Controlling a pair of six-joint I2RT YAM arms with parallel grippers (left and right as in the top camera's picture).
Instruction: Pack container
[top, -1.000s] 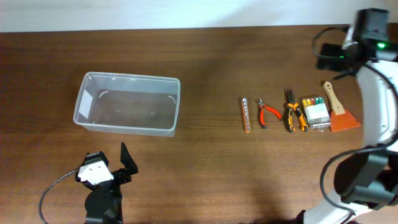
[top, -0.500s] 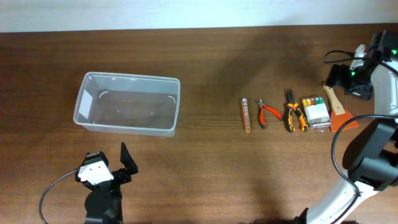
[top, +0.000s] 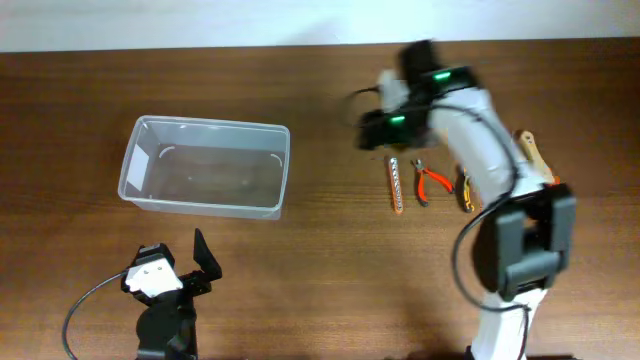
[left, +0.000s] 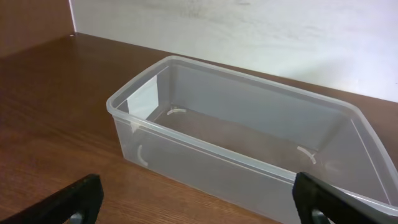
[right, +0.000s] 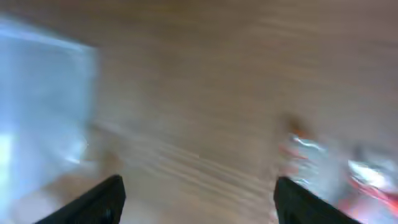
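Note:
The container (top: 210, 124), a clear plastic tub, stands empty at the left of the table. In the left wrist view it (left: 205, 145) lies just ahead of my left gripper (left: 199, 211), which is open and empty. In the overhead view my left gripper (top: 178, 252) sits near the table's front edge, below the container. My right gripper (top: 372, 128) is open and empty, above the table between the container and the tool row. The right wrist view is blurred; it shows the open right gripper (right: 199, 205), the container (right: 43, 93) at left and a red tool (right: 300, 146) at right.
A row of hand tools lies right of centre: a metal rod (top: 396, 186), red pliers (top: 433, 182), orange-and-black pliers (top: 467, 193) partly under the arm, and a wooden-handled scraper (top: 529, 150). The right arm covers the rest of the row.
My right arm has swung fast from the table's far right edge to the left, over the tool row. The left arm and the container have not moved.

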